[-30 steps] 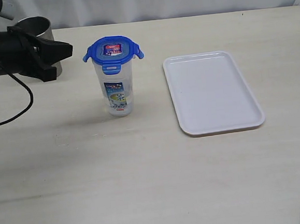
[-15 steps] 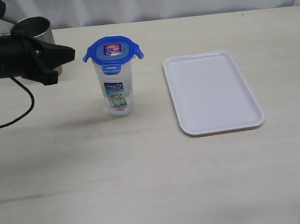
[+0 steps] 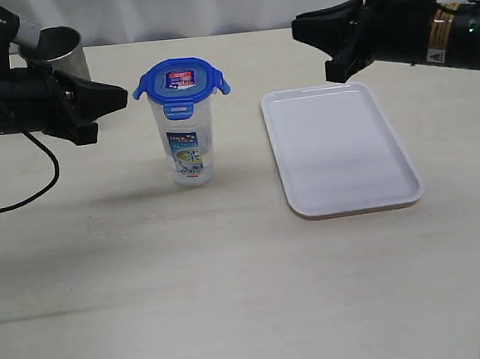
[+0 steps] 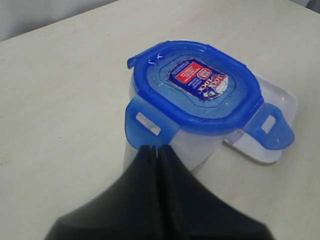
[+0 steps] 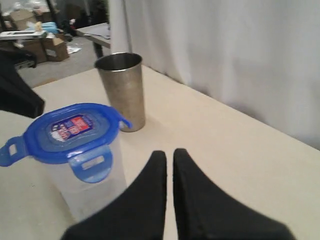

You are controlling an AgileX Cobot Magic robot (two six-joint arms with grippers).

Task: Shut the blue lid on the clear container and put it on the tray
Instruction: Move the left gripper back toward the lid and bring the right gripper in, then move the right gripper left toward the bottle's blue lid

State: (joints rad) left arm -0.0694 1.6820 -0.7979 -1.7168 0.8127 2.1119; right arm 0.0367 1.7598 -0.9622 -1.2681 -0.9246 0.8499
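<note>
The clear container (image 3: 187,146) stands upright on the table, left of the tray (image 3: 342,151), with the blue lid (image 3: 180,78) resting on its mouth. The lid's side flaps stick outward. My left gripper (image 3: 124,95) is shut and hovers at lid height, a short gap to the container's left. In the left wrist view its tip (image 4: 159,148) sits just short of one flap of the blue lid (image 4: 200,87). My right gripper (image 3: 296,27) is shut, empty, and in the air behind the tray's far-left corner. The right wrist view shows its tip (image 5: 170,152) beside the lid (image 5: 70,130).
A tapered steel cup (image 3: 56,46) stands at the back left, behind my left arm; it shows in the right wrist view too as the steel cup (image 5: 121,90). A black cable (image 3: 32,183) loops over the table at the left. The tray holds nothing.
My right arm has come into view from the right, above the tray's far edge. My left gripper has edged slightly rightward toward the container. Container, lid and tray have not moved.
</note>
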